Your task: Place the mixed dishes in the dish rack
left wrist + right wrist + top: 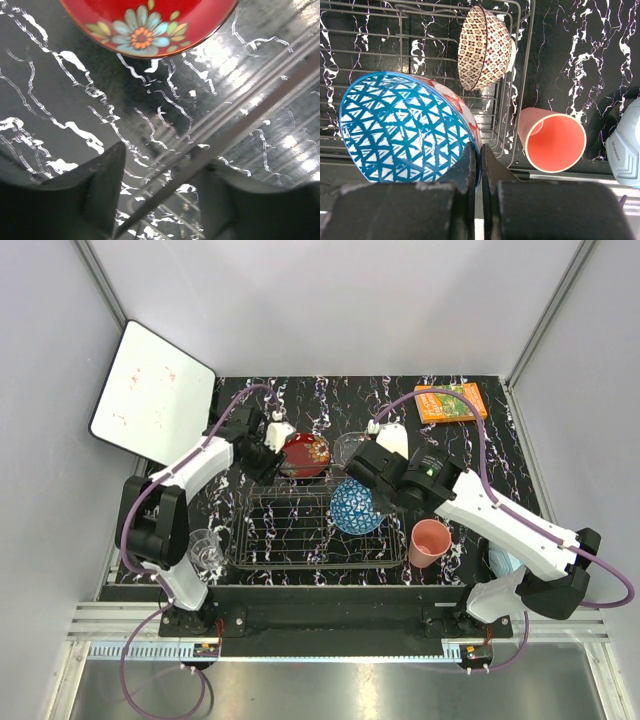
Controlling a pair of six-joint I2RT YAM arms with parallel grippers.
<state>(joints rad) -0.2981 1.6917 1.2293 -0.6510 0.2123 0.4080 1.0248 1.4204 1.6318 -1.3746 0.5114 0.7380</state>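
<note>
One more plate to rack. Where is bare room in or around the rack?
Free: the left and middle rows of the dish rack, between the clear glass cup and the blue patterned bowl; the far table strip left of the orange book. Crowded: the rack's right end, with that bowl, the right gripper, the beige-brown bowl and the salmon-pink cup.

Orange book (pixel 451 402) far right, white board (pixel 152 392) far left, marbled tabletop (pixel 300 400)

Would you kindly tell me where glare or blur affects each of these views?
Top external: evenly lit and sharp, though the clear glass cup nearly vanishes. Left wrist: bright glare streaks the glossy table at right; near fingers are dark, soft. Right wrist: blue patterned bowl crisp, fingers blurred.
</note>
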